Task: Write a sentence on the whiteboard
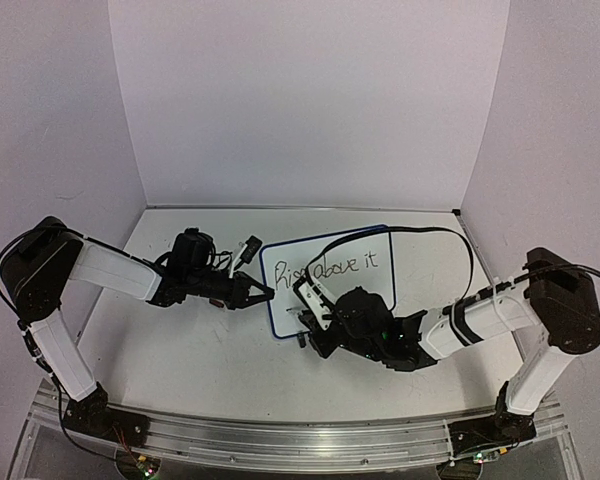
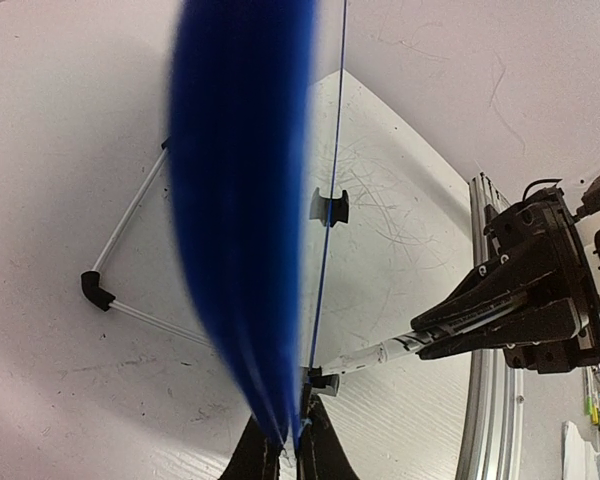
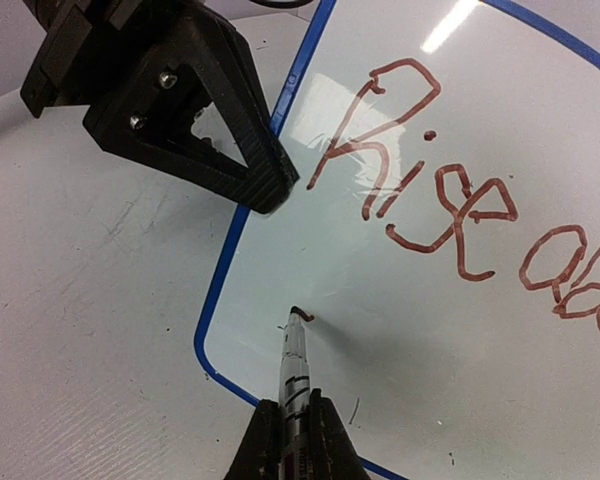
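The whiteboard [image 1: 380, 290] stands tilted on the table, blue-rimmed. The sentence [image 1: 332, 268] reads "Rise above it" in one row. In the right wrist view the sentence [image 3: 430, 200] shows red-brown on the whiteboard [image 3: 400, 330]. My left gripper [image 1: 267, 294] is shut on the board's left edge, and its fingers [image 3: 230, 150] show in the right wrist view. My right gripper [image 1: 308, 306] is shut on a marker [image 3: 294, 370]. The marker's tip touches the lower left of the board beside a short fresh stroke [image 3: 307, 319]. In the left wrist view my left gripper [image 2: 288, 455] clamps the blurred blue rim [image 2: 240, 220].
The board's wire stand [image 2: 130, 260] and a black clip foot [image 2: 328, 207] rest on the scuffed white tabletop [image 1: 200, 340]. The right arm's cable [image 1: 430, 232] loops over the board. White walls close the back and sides. A metal rail [image 1: 280, 440] runs along the near edge.
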